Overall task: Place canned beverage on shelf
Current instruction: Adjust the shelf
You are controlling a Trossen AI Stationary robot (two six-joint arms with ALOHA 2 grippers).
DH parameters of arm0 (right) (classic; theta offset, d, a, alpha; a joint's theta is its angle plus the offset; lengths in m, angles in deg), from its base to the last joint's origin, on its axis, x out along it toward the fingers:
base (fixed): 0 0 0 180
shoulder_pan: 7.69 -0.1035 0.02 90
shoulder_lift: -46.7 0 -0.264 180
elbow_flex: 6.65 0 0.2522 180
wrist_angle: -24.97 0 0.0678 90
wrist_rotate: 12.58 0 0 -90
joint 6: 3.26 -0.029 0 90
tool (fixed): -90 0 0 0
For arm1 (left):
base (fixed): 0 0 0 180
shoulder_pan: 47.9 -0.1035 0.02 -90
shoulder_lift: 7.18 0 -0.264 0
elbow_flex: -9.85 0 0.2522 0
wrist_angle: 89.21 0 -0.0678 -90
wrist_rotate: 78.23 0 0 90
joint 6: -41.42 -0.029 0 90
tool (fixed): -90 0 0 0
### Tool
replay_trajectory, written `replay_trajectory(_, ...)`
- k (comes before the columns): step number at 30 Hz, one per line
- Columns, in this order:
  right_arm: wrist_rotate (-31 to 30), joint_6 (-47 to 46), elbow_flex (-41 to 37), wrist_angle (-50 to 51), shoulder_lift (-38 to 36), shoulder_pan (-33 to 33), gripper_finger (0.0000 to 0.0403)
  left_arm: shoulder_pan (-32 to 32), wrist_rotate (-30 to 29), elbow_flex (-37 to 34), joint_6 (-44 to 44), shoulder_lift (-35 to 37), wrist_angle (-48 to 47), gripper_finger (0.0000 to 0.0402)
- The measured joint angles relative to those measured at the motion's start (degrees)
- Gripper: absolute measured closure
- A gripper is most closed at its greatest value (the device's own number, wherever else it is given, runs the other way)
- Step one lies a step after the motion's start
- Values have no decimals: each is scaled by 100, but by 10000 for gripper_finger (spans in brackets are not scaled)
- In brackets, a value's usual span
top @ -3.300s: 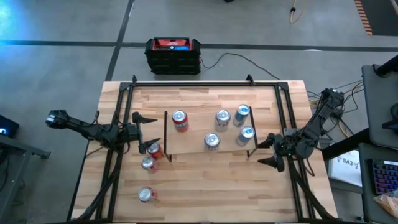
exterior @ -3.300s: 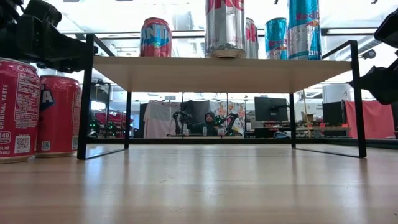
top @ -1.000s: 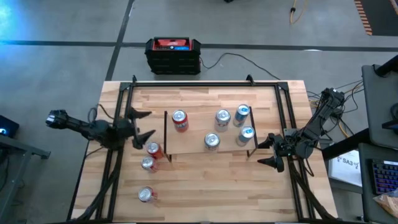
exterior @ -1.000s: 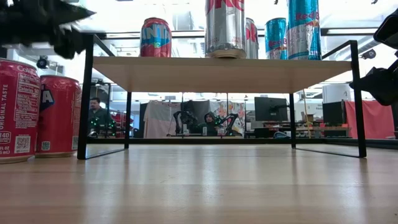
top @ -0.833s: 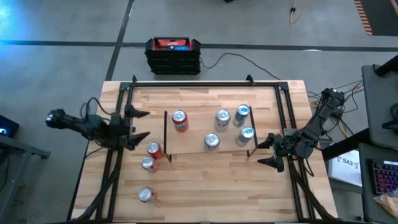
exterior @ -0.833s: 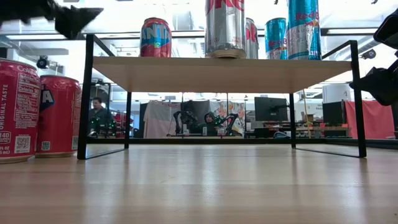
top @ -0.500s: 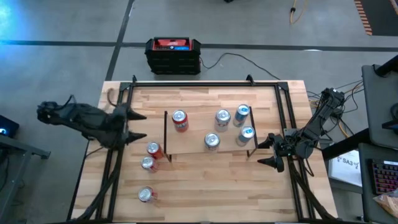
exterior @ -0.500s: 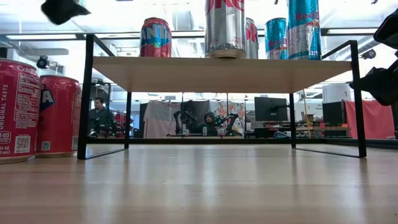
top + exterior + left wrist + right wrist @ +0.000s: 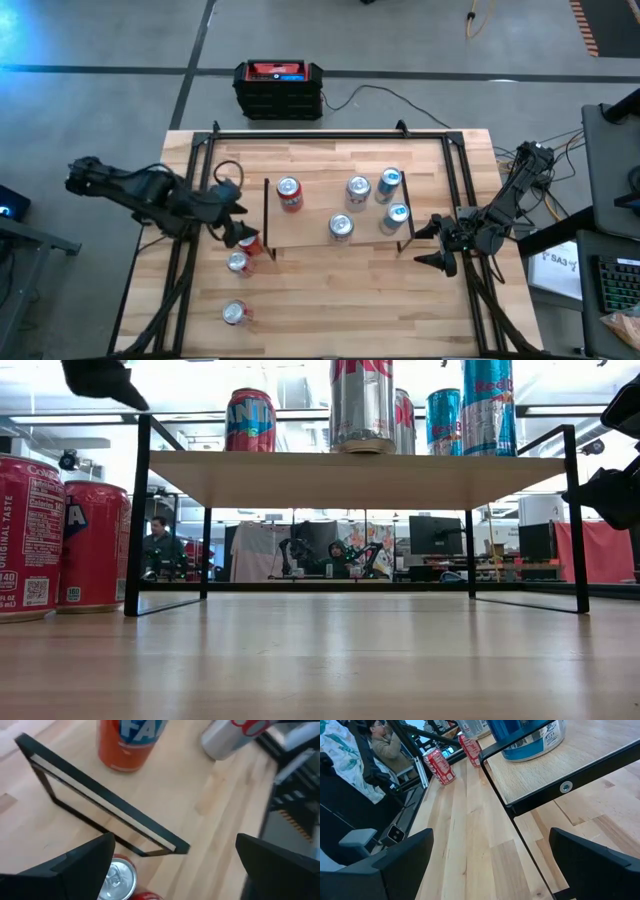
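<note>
1. Since half a second ago the left claw (image 9: 232, 199) has swung in from the worktop's left edge toward the shelf (image 9: 310, 225) and now hangs above its left end, right over the nearest red Fanta can (image 9: 248, 241).
2. Its fingers stand wide apart and hold nothing; the left wrist view looks down between them at that can's silver top (image 9: 116, 879) and the shelf's corner (image 9: 165, 840).
3. The right claw (image 9: 437, 243) waits past the shelf's right end, its fingers spread and empty.
4. Five cans stand on the shelf: a red-and-blue soda can (image 9: 289, 193) near the left end, a silver can (image 9: 341, 227) at the front middle, another silver can (image 9: 358, 189) behind it, and two blue energy drink cans (image 9: 389, 184) (image 9: 396, 217) toward the right.
5. Three red cans remain on the worktop (image 9: 330, 300) left of the shelf: a Fanta can beside the shelf's front-left leg, a cola can just in front of it, and another nearer the front edge.
6. In the low view two of these red cans (image 9: 27, 535) (image 9: 95, 545) stand left of the shelf's black leg (image 9: 137, 520).
7. A black-and-red box (image 9: 279, 89) sits on the floor behind the worktop.
</note>
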Motion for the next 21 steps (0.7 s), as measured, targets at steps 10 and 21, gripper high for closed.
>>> replay_trajectory(10, 1, 1, 0, 0, 0, 0, 19, 439, -1371, 1113, 271, -1291, -911, 2)
replay_trajectory(21, -1, -1, 0, -2, 0, 0, 19, 2140, -2742, 1925, 2099, -2530, -1402, 2)
